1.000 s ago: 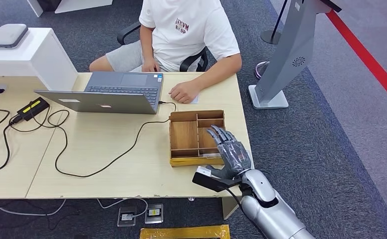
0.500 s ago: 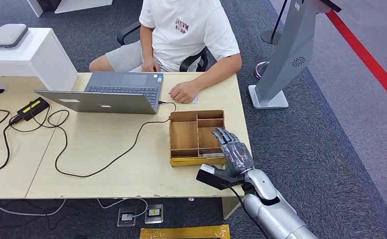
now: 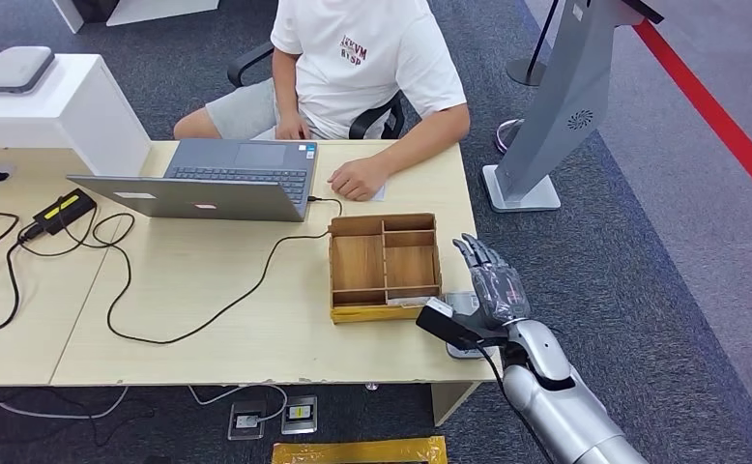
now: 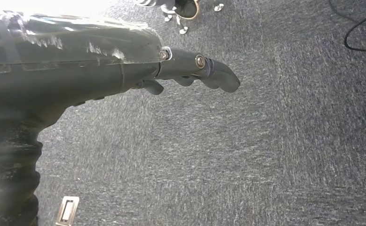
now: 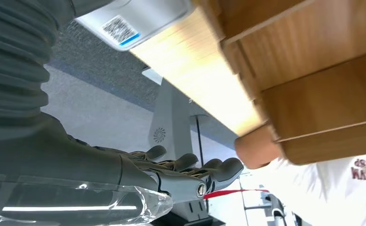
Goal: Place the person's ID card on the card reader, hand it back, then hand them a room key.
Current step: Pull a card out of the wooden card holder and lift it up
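Observation:
My right hand [image 3: 488,290] hovers open at the table's right edge, just right of the wooden compartment tray [image 3: 384,266], fingers stretched toward the person and holding nothing. A grey-white card reader [image 3: 463,304] lies under it, partly hidden; the right wrist view shows its labelled casing [image 5: 134,19] beside the tray's wall [image 5: 284,70] and my right hand [image 5: 124,174]. The seated person's hand [image 3: 358,179] rests on the far table edge, over a small white card [image 3: 380,192]. My left hand [image 4: 124,66] hangs over grey carpet, fingers out, holding nothing.
An open laptop [image 3: 217,179] stands at the far middle of the table [image 3: 208,329], its black cable [image 3: 159,333] looping across the top. A power adapter [image 3: 63,210] lies at the left. A grey kiosk stand [image 3: 546,126] rises right of the table.
My right hand has moved to the right, from over the tray's right compartments to beside the tray at the table edge. The person has stayed still.

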You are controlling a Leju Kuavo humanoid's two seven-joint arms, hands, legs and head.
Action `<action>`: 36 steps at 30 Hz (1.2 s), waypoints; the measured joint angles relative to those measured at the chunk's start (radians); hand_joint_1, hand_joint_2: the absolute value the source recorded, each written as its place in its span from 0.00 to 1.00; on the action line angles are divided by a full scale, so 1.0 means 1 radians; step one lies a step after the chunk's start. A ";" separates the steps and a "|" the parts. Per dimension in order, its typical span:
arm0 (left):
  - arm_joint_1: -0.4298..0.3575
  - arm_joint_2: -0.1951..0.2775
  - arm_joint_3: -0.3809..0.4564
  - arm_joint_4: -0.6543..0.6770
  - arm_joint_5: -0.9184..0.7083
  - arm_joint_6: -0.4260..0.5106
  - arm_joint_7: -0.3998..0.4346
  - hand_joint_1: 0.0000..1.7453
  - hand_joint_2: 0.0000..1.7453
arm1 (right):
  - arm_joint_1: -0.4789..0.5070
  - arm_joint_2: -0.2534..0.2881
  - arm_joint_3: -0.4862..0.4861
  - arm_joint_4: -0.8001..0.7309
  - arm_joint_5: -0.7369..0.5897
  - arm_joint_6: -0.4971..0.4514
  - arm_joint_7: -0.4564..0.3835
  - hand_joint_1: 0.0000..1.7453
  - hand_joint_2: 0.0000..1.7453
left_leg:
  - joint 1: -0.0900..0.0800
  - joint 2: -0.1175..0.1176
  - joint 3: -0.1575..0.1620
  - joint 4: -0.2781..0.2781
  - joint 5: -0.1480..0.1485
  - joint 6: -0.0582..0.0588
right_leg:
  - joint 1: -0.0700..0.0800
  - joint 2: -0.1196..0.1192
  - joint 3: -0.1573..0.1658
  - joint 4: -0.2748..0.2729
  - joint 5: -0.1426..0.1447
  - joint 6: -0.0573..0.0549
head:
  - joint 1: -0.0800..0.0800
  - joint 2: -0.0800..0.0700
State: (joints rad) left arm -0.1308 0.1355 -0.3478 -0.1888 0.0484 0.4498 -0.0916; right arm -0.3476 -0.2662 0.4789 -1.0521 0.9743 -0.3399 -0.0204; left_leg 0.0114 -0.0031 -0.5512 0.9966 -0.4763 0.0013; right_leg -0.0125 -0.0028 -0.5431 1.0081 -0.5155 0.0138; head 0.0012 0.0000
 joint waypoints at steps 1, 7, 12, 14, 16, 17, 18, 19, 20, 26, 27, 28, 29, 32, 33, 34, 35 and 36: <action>0.000 0.000 0.000 0.000 -0.001 0.000 0.000 0.00 1.00 | 0.004 -0.005 -0.007 -0.008 0.000 0.001 0.001 0.00 1.00 | 0.000 0.000 0.000 0.000 0.000 0.000 | 0.000 0.000 0.000 0.000 0.000 0.000 | 0.000 0.000; 0.000 0.000 0.000 0.000 -0.006 0.000 -0.003 0.00 1.00 | 0.033 -0.013 -0.029 -0.060 0.005 0.018 0.006 0.00 1.00 | 0.000 0.000 0.000 0.000 0.000 0.000 | 0.000 0.000 0.000 0.000 0.000 0.000 | 0.000 0.000; 0.000 0.000 0.000 0.000 -0.009 0.000 -0.004 0.00 1.00 | 0.054 -0.012 -0.030 -0.107 0.012 0.046 0.005 0.00 1.00 | 0.001 0.000 0.000 0.000 0.000 0.000 | 0.001 0.000 0.000 0.000 0.000 0.000 | 0.000 0.000; 0.000 0.000 0.000 0.000 -0.009 0.000 -0.004 0.00 1.00 | 0.059 -0.012 -0.030 -0.122 0.013 0.052 0.004 0.00 1.00 | 0.000 0.000 0.000 0.000 0.000 0.000 | 0.000 0.000 0.000 0.000 0.000 0.000 | 0.000 0.000; 0.000 0.000 0.000 0.000 -0.010 0.000 -0.004 0.00 1.00 | 0.062 -0.012 -0.030 -0.134 0.014 0.058 0.002 0.00 1.00 | 0.000 0.000 0.000 0.000 0.000 0.000 | 0.000 0.000 0.000 0.000 0.000 0.000 | 0.000 0.000; 0.000 0.000 0.000 0.000 -0.010 0.000 -0.005 0.00 1.00 | 0.063 -0.012 -0.030 -0.139 0.016 0.063 -0.001 0.00 1.00 | 0.000 0.000 0.000 0.000 0.000 0.000 | 0.000 0.000 0.000 0.000 0.000 0.000 | 0.000 0.000; 0.000 0.000 0.000 0.000 -0.011 0.000 -0.006 0.00 1.00 | 0.064 -0.011 -0.029 -0.144 0.017 0.070 -0.005 0.00 1.00 | 0.000 0.000 0.000 0.000 0.000 0.000 | 0.000 0.000 0.000 0.000 0.000 0.000 | 0.000 0.000; 0.000 0.000 0.000 0.000 -0.012 0.000 -0.009 0.00 1.00 | 0.066 -0.011 -0.028 -0.149 0.019 0.079 -0.009 0.00 1.00 | 0.000 0.000 0.000 0.000 0.000 0.000 | 0.000 0.000 0.000 0.000 0.000 0.000 | 0.000 0.000; 0.000 0.000 0.000 0.000 -0.014 0.000 -0.011 0.00 1.00 | 0.067 -0.011 -0.027 -0.155 0.021 0.090 -0.014 0.00 1.00 | 0.000 0.000 0.000 0.000 0.000 0.000 | 0.000 0.000 0.000 0.000 0.000 0.000 | 0.000 0.000; 0.000 0.000 0.000 0.000 -0.020 -0.001 -0.014 0.00 1.00 | 0.080 -0.008 -0.016 -0.203 0.022 0.157 -0.032 0.00 1.00 | 0.000 0.000 0.000 0.000 0.000 0.000 | 0.000 0.000 0.000 0.000 0.000 0.000 | 0.000 0.000; 0.000 0.000 0.000 0.000 -0.020 -0.001 -0.014 0.00 1.00 | 0.081 -0.008 -0.013 -0.212 0.022 0.166 -0.033 0.00 1.00 | 0.000 0.000 0.000 0.000 0.000 0.000 | 0.001 0.000 0.000 0.000 0.000 0.000 | 0.000 0.000; 0.000 0.000 0.000 0.000 -0.021 -0.001 -0.014 0.00 1.00 | 0.083 -0.008 -0.010 -0.221 0.022 0.173 -0.034 0.00 1.00 | 0.000 0.000 0.000 0.000 0.000 0.000 | 0.001 0.000 0.000 0.000 0.000 0.000 | 0.000 0.000; 0.000 0.000 0.000 0.000 -0.021 -0.001 -0.014 0.00 1.00 | 0.085 -0.006 -0.007 -0.229 0.022 0.178 -0.034 0.00 1.00 | 0.000 0.000 0.000 0.000 0.000 0.000 | 0.001 0.000 0.000 0.000 0.000 0.000 | 0.000 0.000; -0.001 0.000 0.000 0.000 -0.021 -0.002 -0.014 0.00 1.00 | 0.090 0.006 0.005 -0.247 0.025 0.189 -0.033 0.00 1.00 | 0.000 0.000 0.000 0.000 0.000 0.000 | 0.001 0.000 0.000 0.000 0.000 0.000 | 0.000 0.000; -0.001 0.000 0.000 0.000 -0.021 -0.002 -0.014 0.00 1.00 | 0.093 0.011 0.010 -0.251 0.027 0.191 -0.032 0.00 1.00 | 0.000 0.000 0.000 0.000 0.000 0.000 | 0.001 0.000 0.000 0.000 0.000 0.000 | 0.000 0.000; -0.001 0.000 0.000 0.000 -0.021 -0.002 -0.014 0.00 1.00 | 0.095 0.016 0.015 -0.254 0.029 0.192 -0.031 0.00 1.00 | 0.000 0.000 0.000 0.000 0.000 0.000 | 0.001 0.000 0.000 0.000 0.000 0.000 | 0.000 0.000; -0.001 0.000 0.000 0.000 -0.021 -0.002 -0.014 0.00 1.00 | 0.097 0.021 0.020 -0.256 0.030 0.194 -0.030 0.00 1.00 | 0.000 0.000 0.000 0.000 0.000 0.000 | 0.001 0.000 0.000 0.000 0.000 0.000 | 0.000 0.000; -0.001 -0.001 0.000 0.000 -0.021 -0.002 -0.014 0.00 1.00 | 0.098 0.027 0.025 -0.258 0.031 0.194 -0.029 0.00 1.00 | 0.000 0.000 0.000 0.000 0.000 0.000 | 0.001 0.000 0.000 0.000 0.000 0.000 | 0.000 0.000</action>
State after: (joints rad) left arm -0.1316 0.1349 -0.3479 -0.1888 0.0272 0.4482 -0.1057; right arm -0.2492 -0.2394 0.5038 -1.3103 1.0057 -0.1455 -0.0496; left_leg 0.0119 -0.0030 -0.5512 0.9963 -0.4763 0.0012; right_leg -0.0119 -0.0025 -0.5430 1.0082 -0.5156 0.0137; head 0.0010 0.0000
